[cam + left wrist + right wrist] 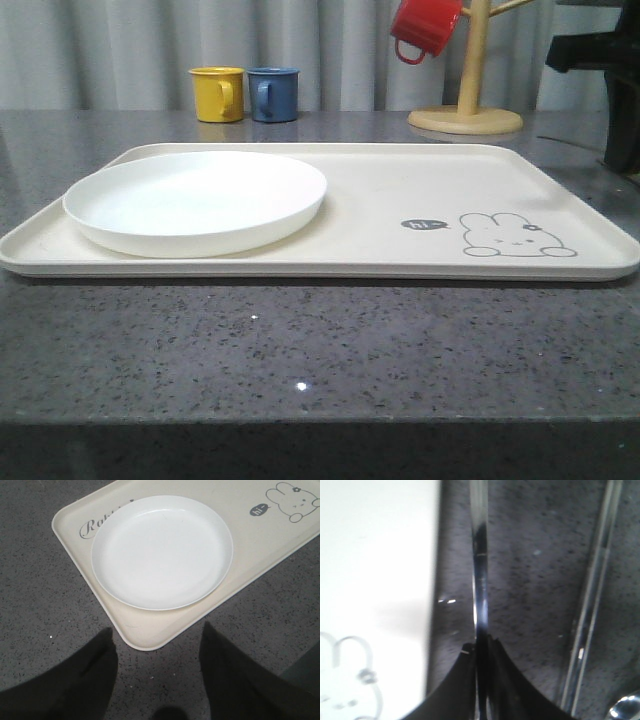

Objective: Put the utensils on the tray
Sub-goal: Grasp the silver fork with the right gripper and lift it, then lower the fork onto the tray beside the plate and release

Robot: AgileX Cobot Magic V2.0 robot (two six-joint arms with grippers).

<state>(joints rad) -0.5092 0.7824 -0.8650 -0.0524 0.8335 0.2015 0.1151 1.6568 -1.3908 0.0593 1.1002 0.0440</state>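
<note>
The cream tray [400, 190] with its rabbit drawing lies across the grey table. In the right wrist view my right gripper [481, 642] is shut on a slim silver utensil handle [480, 555], beside the tray's edge [380, 555]; its head is hidden, so I cannot tell which utensil it is. Beside it on the table lie another slim silver handle [596, 580] and the bowl of a spoon [626, 709]. My left gripper [156, 628] stands open and holds nothing, just off the tray's near corner [150, 625].
A round white plate [195, 200] sits on the tray's left half [162, 550]. Behind the tray stand a yellow mug [217, 94], a blue mug [273, 94] and a wooden mug tree [466, 110] with a red mug [424, 28]. A dark arm part [600, 60] shows at far right.
</note>
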